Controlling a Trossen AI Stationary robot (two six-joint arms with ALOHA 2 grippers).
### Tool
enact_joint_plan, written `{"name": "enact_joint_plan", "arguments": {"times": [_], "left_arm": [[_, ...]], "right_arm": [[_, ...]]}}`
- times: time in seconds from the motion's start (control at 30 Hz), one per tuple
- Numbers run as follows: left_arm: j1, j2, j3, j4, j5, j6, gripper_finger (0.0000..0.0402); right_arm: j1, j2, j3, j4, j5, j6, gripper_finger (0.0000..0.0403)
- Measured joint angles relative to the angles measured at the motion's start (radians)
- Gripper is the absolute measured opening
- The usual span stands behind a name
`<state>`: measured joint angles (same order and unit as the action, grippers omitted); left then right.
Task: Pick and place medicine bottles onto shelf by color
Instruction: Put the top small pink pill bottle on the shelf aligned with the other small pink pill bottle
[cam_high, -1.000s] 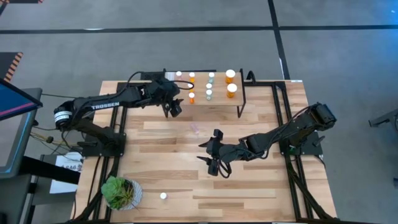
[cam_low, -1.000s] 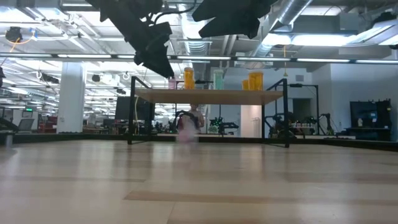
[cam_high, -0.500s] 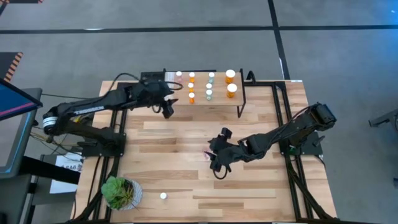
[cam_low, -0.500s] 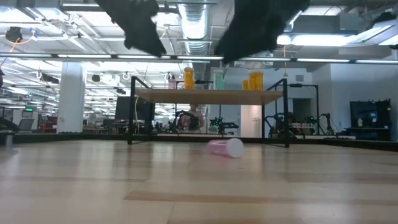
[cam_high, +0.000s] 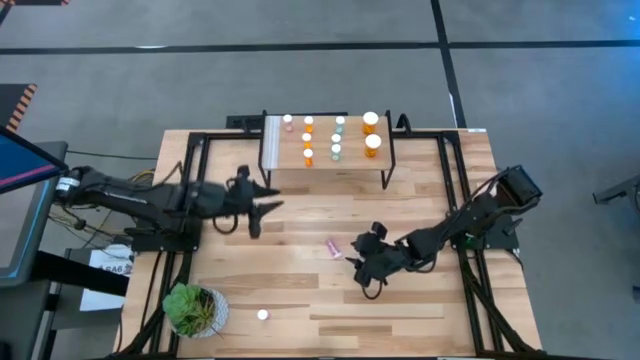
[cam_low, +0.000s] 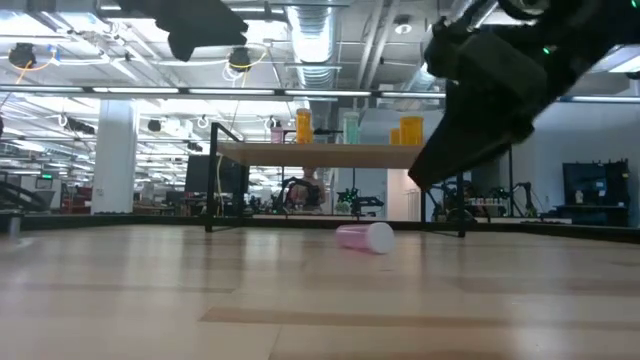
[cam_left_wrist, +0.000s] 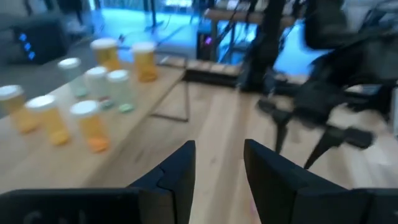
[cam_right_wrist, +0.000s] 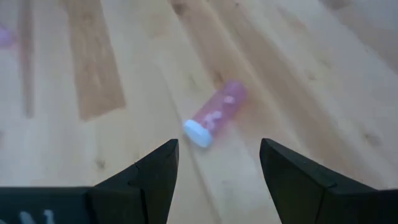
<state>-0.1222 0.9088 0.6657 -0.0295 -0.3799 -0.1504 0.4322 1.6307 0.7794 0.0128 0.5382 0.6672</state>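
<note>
- The left gripper (cam_high: 268, 207) has pulled away from the shelf (cam_high: 275, 150) toward the table's (cam_high: 420, 310) near edge, now a little higher, and its fingers have narrowed
- The right gripper (cam_high: 358, 268) has shifted toward the table's right edge and near edge, empty, jaws apart
- The pink bottle (cam_high: 332, 247), a blur a second ago, now lies on its side mid-table, just beside the right gripper

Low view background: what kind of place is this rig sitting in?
Probably a large open robotics lab or industrial workshop. Exposed ducts and pipes run along the ceiling with strip lights, more black-framed rigs stand behind the shelf, and the high view shows a bare grey concrete floor around the table.
</note>
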Motion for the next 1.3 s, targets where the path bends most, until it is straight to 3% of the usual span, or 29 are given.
{"name": "enact_joint_plan", "arguments": {"times": [0.23, 0.6, 0.8, 1.1, 1.3], "left_arm": [[-0.165, 0.063, -0.113, 0.25, -0.165, -0.001, 0.0122], [-0.192, 0.123, -0.116, 0.269, -0.22, -0.013, 0.0122], [-0.191, 0.149, -0.114, 0.275, -0.212, -0.019, 0.0122], [-0.191, 0.259, -0.114, 0.274, -0.101, 0.004, 0.0122], [-0.191, 0.336, -0.106, 0.29, -0.046, 0.04, 0.0122]], "right_arm": [[0.004, 0.106, -0.043, 0.248, -0.012, 0.031, 0.0249], [-0.009, 0.339, 0.089, 0.257, 0.095, 0.014, 0.0249], [-0.026, 0.369, 0.157, 0.204, 0.103, 0.014, 0.0249], [-0.05, 0.371, 0.177, 0.186, 0.113, 0.014, 0.0246], [-0.047, 0.371, 0.177, 0.155, 0.114, 0.014, 0.0205]]}}
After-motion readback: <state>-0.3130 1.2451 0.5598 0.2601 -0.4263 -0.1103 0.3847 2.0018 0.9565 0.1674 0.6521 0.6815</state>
